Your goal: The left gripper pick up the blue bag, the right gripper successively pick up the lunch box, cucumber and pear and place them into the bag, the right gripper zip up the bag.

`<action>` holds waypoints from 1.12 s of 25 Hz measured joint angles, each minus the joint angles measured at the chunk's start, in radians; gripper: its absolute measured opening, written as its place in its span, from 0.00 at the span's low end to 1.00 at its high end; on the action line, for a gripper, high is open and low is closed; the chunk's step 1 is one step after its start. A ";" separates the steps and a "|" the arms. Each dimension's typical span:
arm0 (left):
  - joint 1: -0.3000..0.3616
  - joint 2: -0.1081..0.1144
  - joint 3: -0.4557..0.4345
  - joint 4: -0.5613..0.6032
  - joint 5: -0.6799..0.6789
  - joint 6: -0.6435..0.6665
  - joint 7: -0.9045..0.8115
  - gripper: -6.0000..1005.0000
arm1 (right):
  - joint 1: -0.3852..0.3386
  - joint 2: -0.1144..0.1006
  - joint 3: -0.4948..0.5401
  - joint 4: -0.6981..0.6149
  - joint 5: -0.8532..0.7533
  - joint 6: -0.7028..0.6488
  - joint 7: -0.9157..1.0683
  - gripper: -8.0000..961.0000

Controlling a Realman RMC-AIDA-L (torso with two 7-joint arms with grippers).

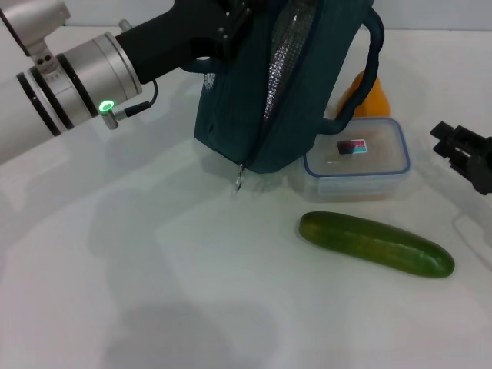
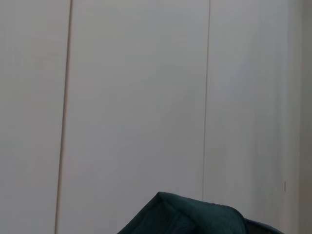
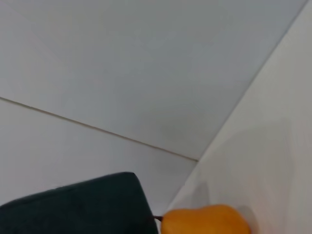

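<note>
Left claw [image 1: 231,23] sits at the far edge of the table, its silver wrist reaching in from the left. I read it as clenched on the top of the blue bag [image 1: 254,115], though the fingertips merge with the fabric. The bag stands upright near the table's far middle, its mouth unzipped and silvery lining showing, the ring pull hanging at its near foot.

To the bag's right, the lunch box [image 1: 356,159] rests touching the bag's base, lid on. The pear [image 1: 369,98] stands behind the box, partly hidden by the bag's handle. The cucumber [image 1: 375,244] lies nearer me, just beside the box. The right claw [image 1: 453,146] is moving at the right edge of the table; I cannot tell how its fingers stand.

In my judgement the step in hand is holding the bag up. To do it well, I would keep the mouth spread and steady before the right claw goes for the box.

The left wrist view shows only a fold of the bag against a wall. The right wrist view shows the pear's stem beside the bag, which the head view hides.
</note>
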 joint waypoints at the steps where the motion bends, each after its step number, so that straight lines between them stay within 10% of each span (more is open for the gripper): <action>1: 0.000 0.000 0.000 0.000 0.000 0.000 0.000 0.05 | 0.005 0.000 -0.003 0.009 -0.001 0.009 0.002 0.37; 28: -0.010 0.000 0.024 0.000 -0.007 0.000 0.013 0.05 | 0.082 0.000 -0.053 0.062 -0.003 0.016 0.056 0.41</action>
